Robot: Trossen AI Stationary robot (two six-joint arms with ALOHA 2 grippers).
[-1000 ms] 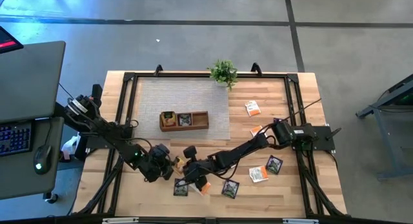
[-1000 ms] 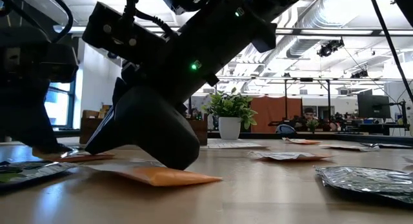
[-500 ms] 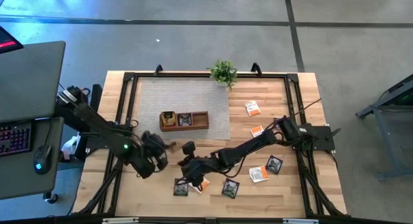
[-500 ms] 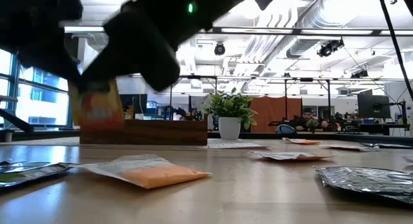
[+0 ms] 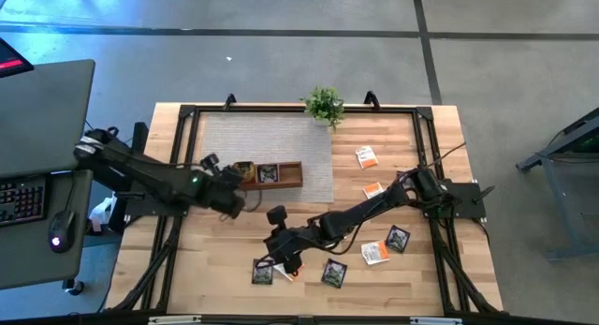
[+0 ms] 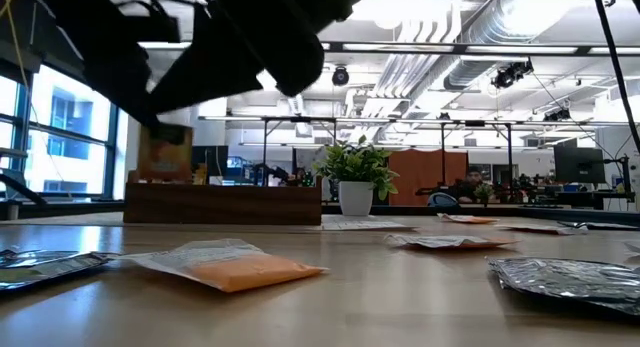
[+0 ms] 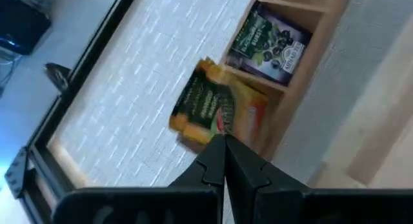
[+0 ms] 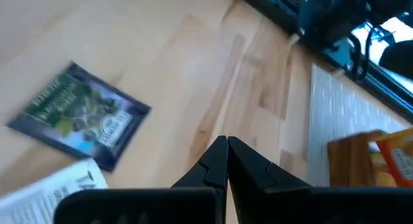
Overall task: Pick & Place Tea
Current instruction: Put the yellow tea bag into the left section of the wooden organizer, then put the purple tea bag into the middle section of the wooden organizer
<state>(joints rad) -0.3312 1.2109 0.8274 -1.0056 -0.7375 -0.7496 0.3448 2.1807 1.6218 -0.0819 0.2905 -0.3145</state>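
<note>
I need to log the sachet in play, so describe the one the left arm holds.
Find the brown wooden tray on the grey mat. Above its left end, the left gripper pinches an orange sachet with dark green print. The loose sachets on the table lie flat; this one alone hangs in the air.

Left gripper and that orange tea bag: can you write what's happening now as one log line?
left gripper: shut on orange tea sachet, over wooden tray | right gripper: shut, empty, above table | purple sachet: in tray
</note>
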